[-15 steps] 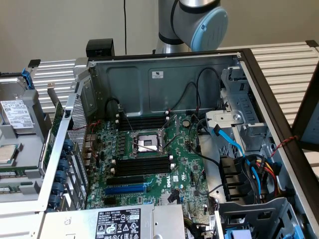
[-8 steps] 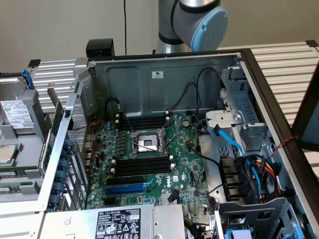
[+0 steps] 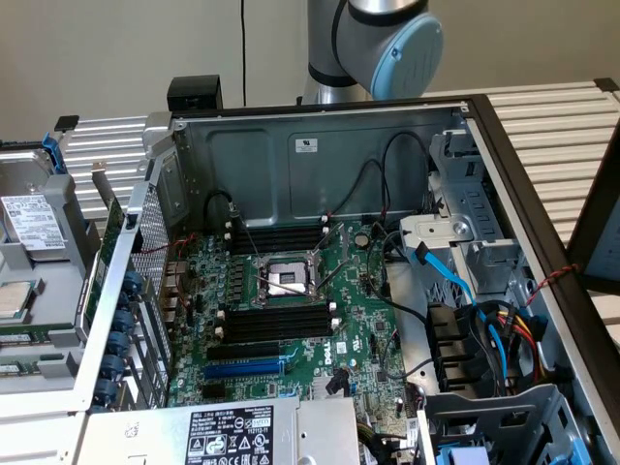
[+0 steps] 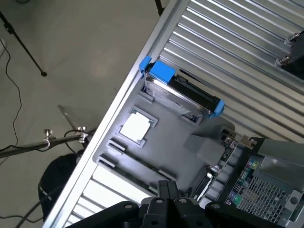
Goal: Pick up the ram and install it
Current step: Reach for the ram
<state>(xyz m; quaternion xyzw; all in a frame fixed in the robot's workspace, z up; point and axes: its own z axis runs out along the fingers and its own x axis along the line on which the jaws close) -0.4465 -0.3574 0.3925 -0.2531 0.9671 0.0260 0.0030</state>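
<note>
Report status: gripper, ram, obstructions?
Gripper shut, empty, over the grey tray. Ram looks to lie in that tray, untouched. Motherboard slots empty; no obstruction seen.

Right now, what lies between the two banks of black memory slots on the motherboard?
The CPU socket sits between the far bank and the near bank, seen in the exterior view.

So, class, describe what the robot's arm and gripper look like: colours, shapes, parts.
The arm is a rounded silver-grey tube with a round light-blue joint cap. The gripper is matte black, built of angular blocks with rounded knuckle-like pieces at its base.
</note>
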